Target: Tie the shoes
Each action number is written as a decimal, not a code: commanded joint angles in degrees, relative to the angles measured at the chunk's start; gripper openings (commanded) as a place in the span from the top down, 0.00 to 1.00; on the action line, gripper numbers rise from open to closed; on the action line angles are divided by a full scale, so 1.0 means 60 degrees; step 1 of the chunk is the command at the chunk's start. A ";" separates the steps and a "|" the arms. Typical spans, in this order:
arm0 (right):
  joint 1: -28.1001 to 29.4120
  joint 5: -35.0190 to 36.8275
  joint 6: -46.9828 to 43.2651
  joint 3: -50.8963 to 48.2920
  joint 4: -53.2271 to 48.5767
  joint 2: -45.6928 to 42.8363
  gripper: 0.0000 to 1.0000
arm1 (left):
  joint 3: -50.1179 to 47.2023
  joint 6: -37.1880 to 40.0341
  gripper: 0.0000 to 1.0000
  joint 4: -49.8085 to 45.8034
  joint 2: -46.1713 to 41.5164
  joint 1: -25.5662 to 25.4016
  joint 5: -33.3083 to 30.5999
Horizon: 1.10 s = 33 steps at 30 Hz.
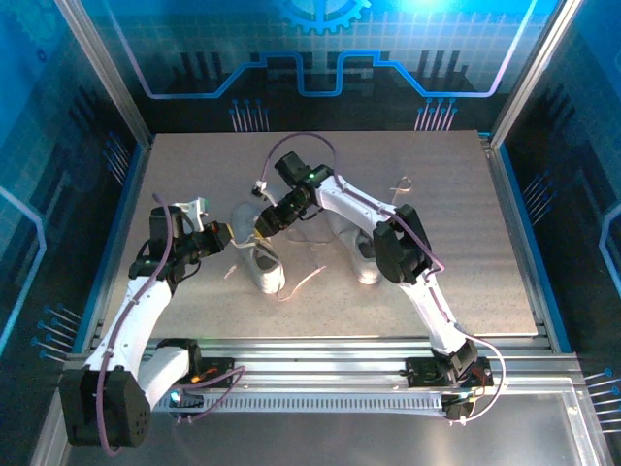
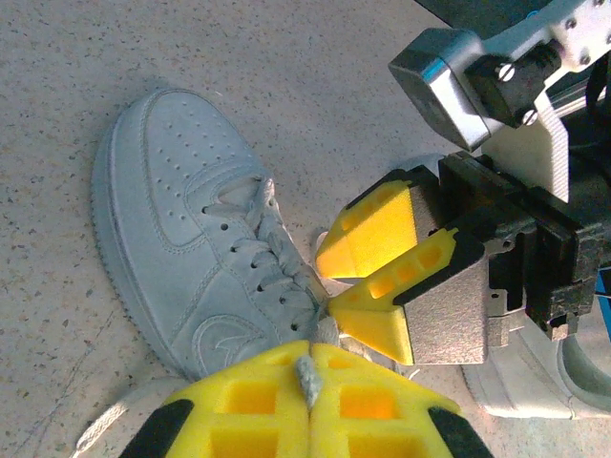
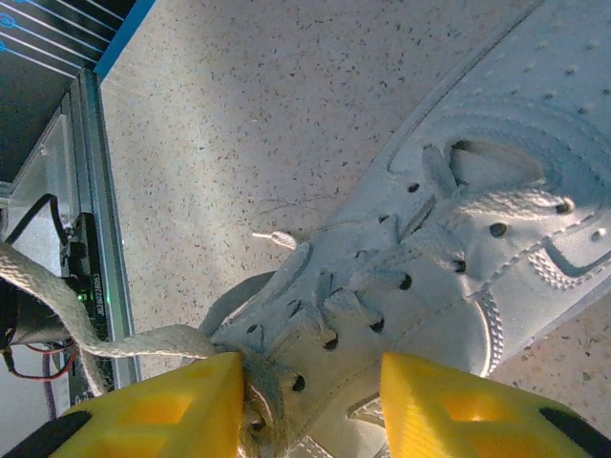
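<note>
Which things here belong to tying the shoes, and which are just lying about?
Job: shoe under the pincers, its lace, other shoe, left pincer shut on that lace, right pincer.
Also for the job: the other shoe's loose lace end, on the far table.

White shoes [image 2: 181, 239], white laces [image 2: 267, 272], yellow claw fingers [image 2: 258, 410], speckled beige table [image 2: 382, 124].
</note>
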 commanded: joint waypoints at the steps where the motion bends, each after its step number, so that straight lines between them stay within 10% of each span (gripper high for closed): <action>1: 0.0039 -0.0207 -0.0197 0.0349 -0.0662 0.0280 0.63 | 0.0107 0.0275 1.00 -0.0210 0.0003 0.0103 0.0102; 16: -0.0028 0.0624 0.0446 -0.1995 0.2146 -0.1733 1.00 | 0.0122 0.0481 1.00 -0.0483 -0.0023 0.0354 0.0041; 33: -0.0043 0.0668 0.2107 -0.6066 0.8515 -0.3670 1.00 | -0.0079 0.0477 1.00 -0.0257 0.0401 0.0692 0.0275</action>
